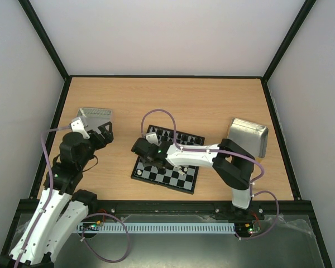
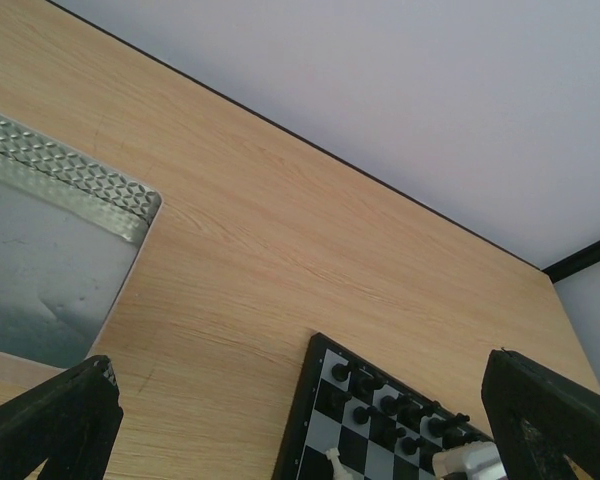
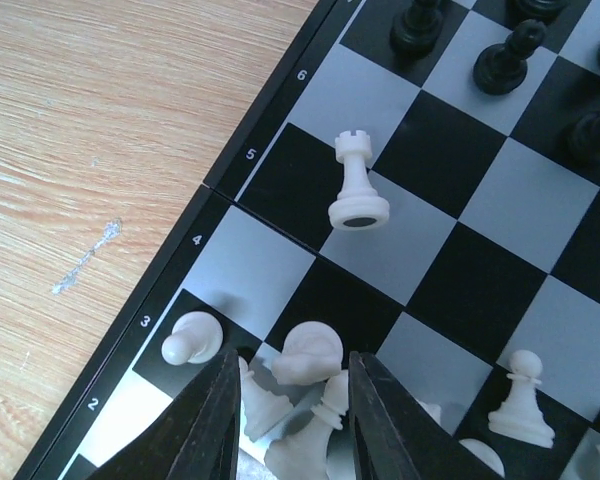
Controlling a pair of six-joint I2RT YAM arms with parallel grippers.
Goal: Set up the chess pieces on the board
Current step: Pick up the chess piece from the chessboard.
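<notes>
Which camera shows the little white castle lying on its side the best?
The right wrist view: the white rook lies tipped over on the board, close and sharp. In the top view it is too small to pick out. The left wrist view shows only a tiny white piece, maybe it.

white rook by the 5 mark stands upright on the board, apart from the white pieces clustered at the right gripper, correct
Not upright: the right wrist view shows the white rook lying tipped over on the board, dark underside visible. It is apart from the white pieces clustered at the right gripper.
</notes>
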